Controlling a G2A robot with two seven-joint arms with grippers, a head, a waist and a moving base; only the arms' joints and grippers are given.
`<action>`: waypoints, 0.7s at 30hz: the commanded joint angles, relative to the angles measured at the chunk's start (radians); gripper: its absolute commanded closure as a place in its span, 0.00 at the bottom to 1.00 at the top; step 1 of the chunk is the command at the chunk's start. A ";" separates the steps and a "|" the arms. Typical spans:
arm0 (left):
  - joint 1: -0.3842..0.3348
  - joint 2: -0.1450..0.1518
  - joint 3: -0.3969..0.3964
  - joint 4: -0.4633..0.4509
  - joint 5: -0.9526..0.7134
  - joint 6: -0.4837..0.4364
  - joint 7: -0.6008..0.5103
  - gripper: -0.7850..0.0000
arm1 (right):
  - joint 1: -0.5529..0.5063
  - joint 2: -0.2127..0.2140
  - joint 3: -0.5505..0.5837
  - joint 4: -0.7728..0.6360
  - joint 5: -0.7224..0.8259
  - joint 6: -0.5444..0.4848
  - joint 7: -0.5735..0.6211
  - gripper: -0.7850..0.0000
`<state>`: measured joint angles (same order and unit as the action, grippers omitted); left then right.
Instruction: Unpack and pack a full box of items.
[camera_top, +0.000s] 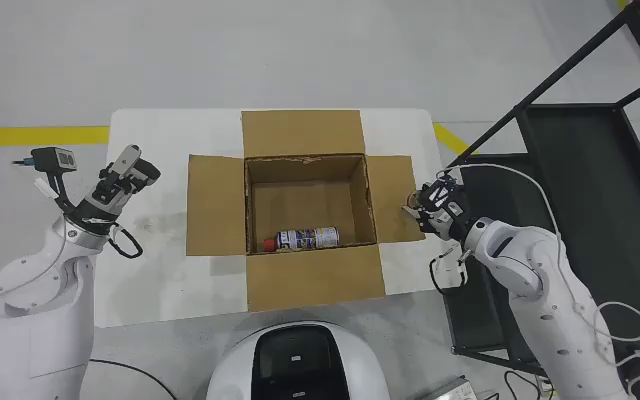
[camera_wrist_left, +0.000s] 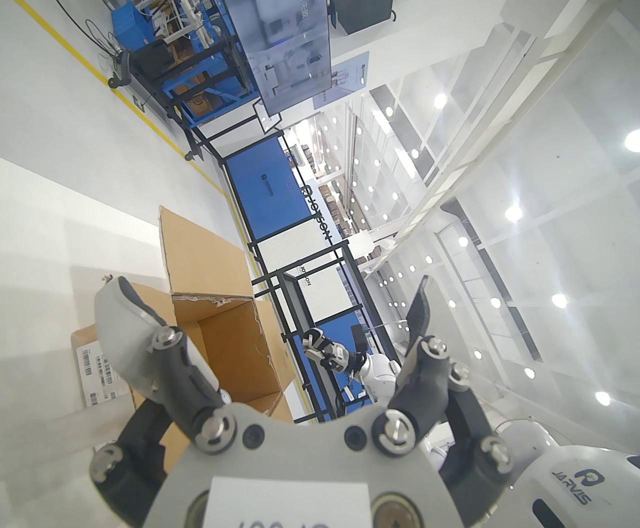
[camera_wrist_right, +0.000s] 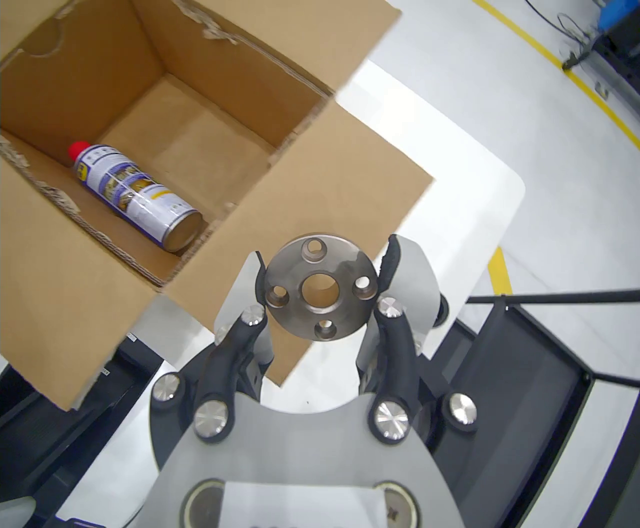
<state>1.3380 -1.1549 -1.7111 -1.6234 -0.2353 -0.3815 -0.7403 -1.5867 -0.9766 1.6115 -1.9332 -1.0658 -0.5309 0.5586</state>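
Metal flange (camera_wrist_right: 320, 291): clamped in right gripper (camera_top: 414, 207) above box's (camera_top: 305, 157) right flap, cavity just inward; spray can (camera_top: 306, 239) lies lengthwise along box's near wall; left gripper (camera_top: 136, 168) spread empty beyond box's left flap.

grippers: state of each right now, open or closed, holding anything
Left gripper: open, holding nothing.
Right gripper: closed on a round metal flange.

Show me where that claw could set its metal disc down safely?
Most of the box floor is bare, between the far wall and the spray can lying along the near wall. The white table left of the left flap is free too. Crowded: the narrow strip beside the right flap.
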 joint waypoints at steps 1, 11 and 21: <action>0.000 0.000 0.000 0.000 0.000 0.000 0.000 0.00 | 0.028 -0.004 -0.055 -0.004 -0.016 0.004 -0.006 1.00; 0.000 0.000 0.000 0.000 0.000 0.000 0.000 0.00 | 0.052 -0.007 -0.092 0.009 -0.015 -0.002 -0.011 1.00; 0.000 0.000 0.000 0.000 0.000 0.000 0.000 0.00 | 0.084 -0.009 -0.151 -0.015 -0.064 -0.019 0.007 1.00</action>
<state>1.3380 -1.1549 -1.7111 -1.6234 -0.2353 -0.3815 -0.7403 -1.5220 -0.9847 1.4872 -1.9406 -1.1090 -0.5418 0.5538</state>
